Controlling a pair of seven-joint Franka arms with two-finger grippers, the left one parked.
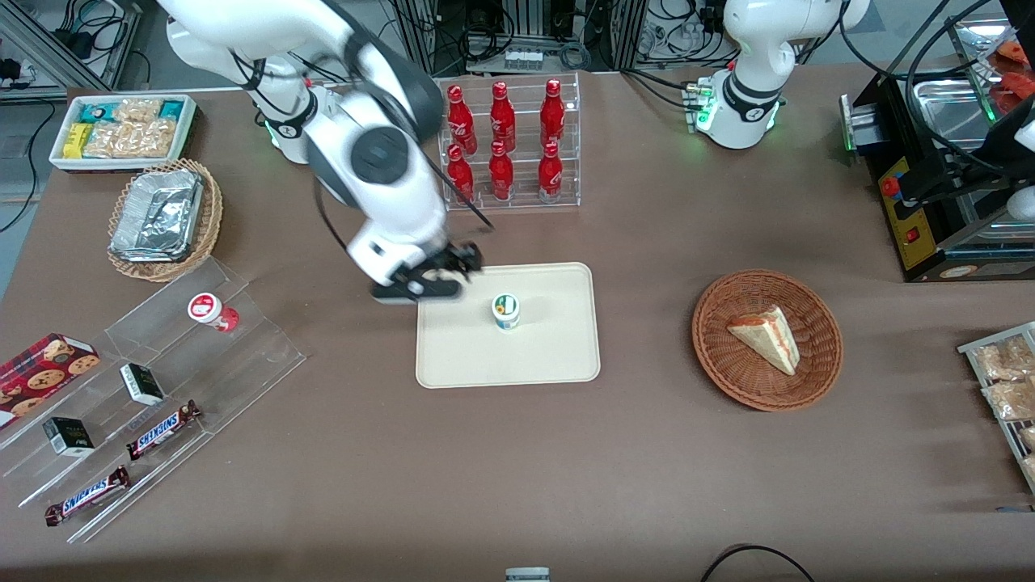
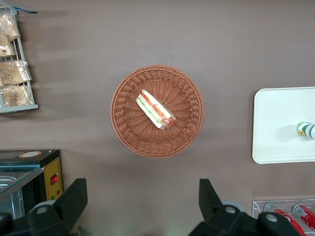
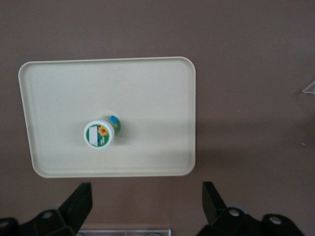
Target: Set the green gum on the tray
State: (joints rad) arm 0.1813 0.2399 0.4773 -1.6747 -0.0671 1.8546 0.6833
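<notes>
The green gum (image 1: 506, 312) stands upright near the middle of the cream tray (image 1: 558, 356), a small white bottle with a green-and-white lid. In the right wrist view the green gum (image 3: 100, 133) shows lid-up on the tray (image 3: 147, 83). My gripper (image 1: 449, 275) hangs above the tray's corner toward the working arm's end, a little apart from the bottle. In the right wrist view the gripper (image 3: 146, 201) is open with only bare table between its fingers. The left wrist view also catches the tray (image 2: 275, 118) and the green gum (image 2: 306, 130).
A clear rack of red cola bottles (image 1: 505, 145) stands just beside the arm, farther from the front camera than the tray. A wicker basket with a sandwich (image 1: 766, 339) lies toward the parked arm's end. A red-lidded bottle (image 1: 212, 311) and Snickers bars (image 1: 162, 430) sit on acrylic steps.
</notes>
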